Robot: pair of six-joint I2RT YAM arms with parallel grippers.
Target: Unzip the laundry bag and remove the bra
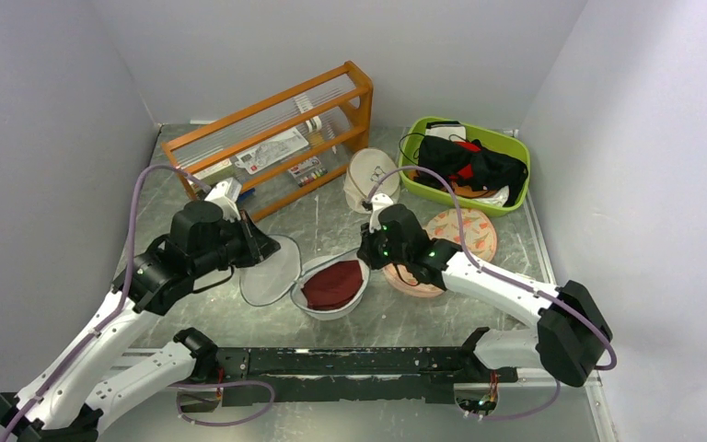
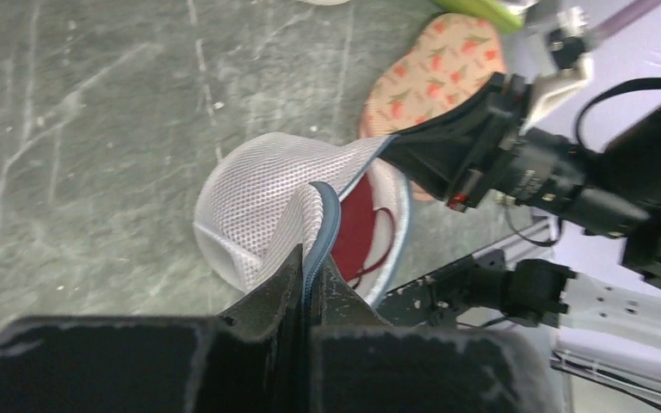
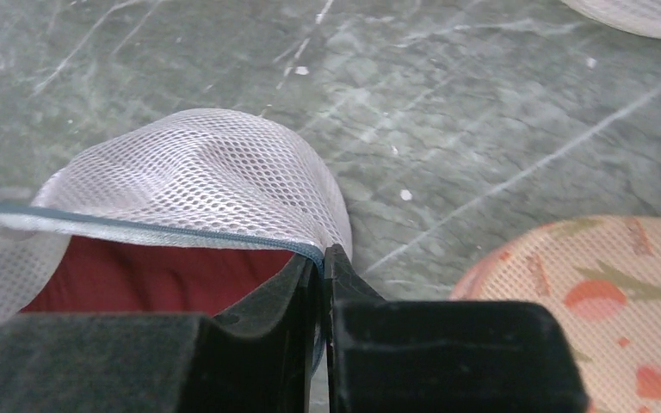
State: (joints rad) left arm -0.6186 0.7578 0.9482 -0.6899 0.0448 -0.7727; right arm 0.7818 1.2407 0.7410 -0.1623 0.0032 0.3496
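Observation:
The white mesh laundry bag [image 1: 272, 272] lies mid-table, unzipped, with its flap spread to the left. The maroon bra [image 1: 331, 284] lies inside the open base. My left gripper [image 1: 256, 250] is shut on the flap's blue-grey zip edge, seen in the left wrist view [image 2: 311, 262] with the mesh [image 2: 258, 206] and bra [image 2: 357, 228] beyond. My right gripper [image 1: 370, 261] is shut on the zip edge at the bag's right side; its wrist view [image 3: 322, 258] shows mesh [image 3: 189, 185] above and the bra [image 3: 155, 280] below.
A peach pad with orange prints [image 1: 465, 235] lies just right of the bag under my right arm. A cream round pouch [image 1: 368, 180], a green basket [image 1: 515, 157] of black clothing and a wooden rack [image 1: 276, 138] stand at the back.

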